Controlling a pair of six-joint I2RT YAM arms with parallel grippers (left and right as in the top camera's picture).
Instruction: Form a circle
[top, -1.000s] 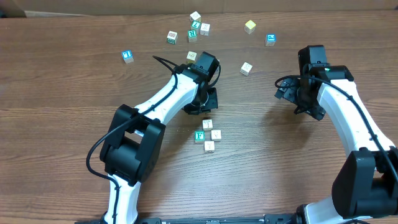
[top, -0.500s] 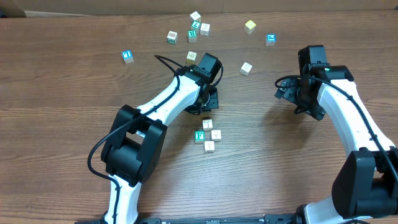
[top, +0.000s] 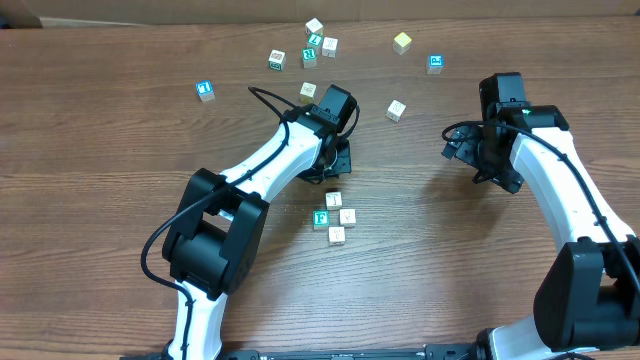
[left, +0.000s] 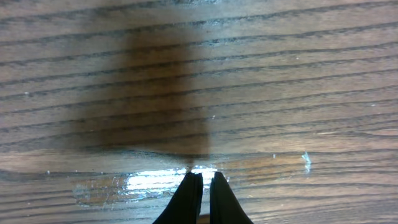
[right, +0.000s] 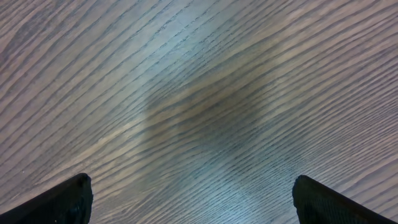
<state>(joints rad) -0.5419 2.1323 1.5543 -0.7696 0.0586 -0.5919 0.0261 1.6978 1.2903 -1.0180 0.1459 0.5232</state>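
Sitting just on the near side of the left gripper (top: 336, 165), the circle (top: 346, 216) is a small cluster of four tiny cubes, three cream-white and one green-faced cube (top: 321, 219) on its left; whether they touch cannot be told. The left gripper's fingertips (left: 194, 190) are pressed together with nothing between them, low over the bare wooden table (top: 100, 200). The right gripper (top: 478, 160) is well apart to the right of the cluster, its fingers (right: 65, 200) spread wide over empty wood. Just beyond the left gripper lies a cream cube (top: 308, 90), and another cream cube (top: 397, 110) lies between the two grippers, farther out. Far left of the left gripper is a blue-faced cube (top: 205, 90). Farthest out are a loose bunch of cubes (top: 315, 41), a yellowish cube (top: 402, 42) and a second blue-faced cube (top: 435, 63).
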